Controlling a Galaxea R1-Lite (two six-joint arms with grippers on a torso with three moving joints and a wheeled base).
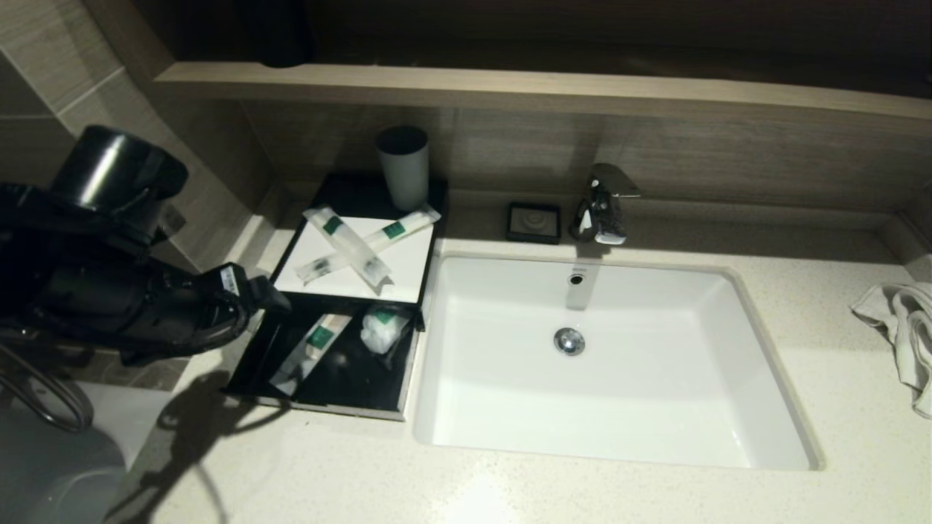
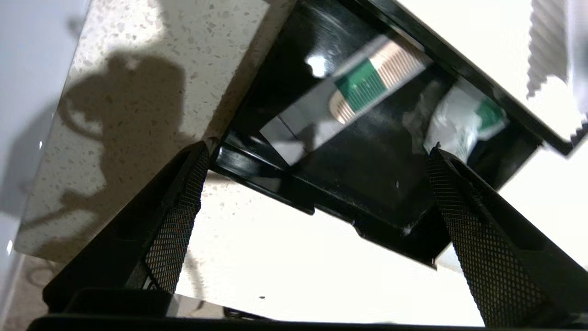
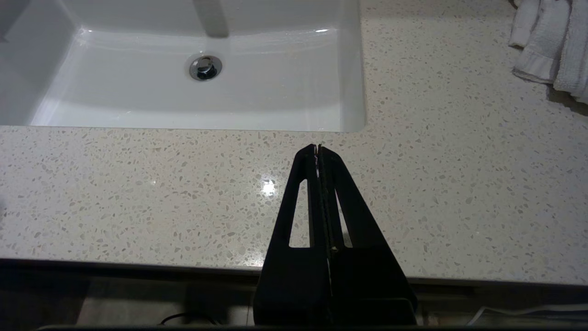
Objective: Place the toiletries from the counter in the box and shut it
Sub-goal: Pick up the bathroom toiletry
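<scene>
Box point(image 1: 349, 291), low and black, at the left end of the counter point(image 1: 510, 487), just beside the white basin point(image 1: 611, 364); drawer point(image 1: 324, 364) pulled out toward the front edge. Inside the drawer: one long slim packet point(image 1: 309, 349) with a green label on its left side, one crumpled short pouch point(image 1: 382, 331) on its right. On the white top panel point(image 1: 408, 269): two more long packets point(image 1: 349, 244) crossed over each other. Behind them, on the black rear part of the box: a grey-white cup point(image 1: 403, 167), upright.

Left gripper point(image 2: 317, 193) at the left side of the drawer, fingers point(image 2: 179, 225) spread wide apart, nothing between them; drawer's front corner framed between the tips in the left wrist view. Right gripper point(image 3: 318, 149) parked well above the counter's front edge, fingers pressed together, empty.

Small black soap dish point(image 1: 534, 222) and chrome tap point(image 1: 604, 204) behind the basin. White towel point(image 1: 899, 327) bunched at the far right.
</scene>
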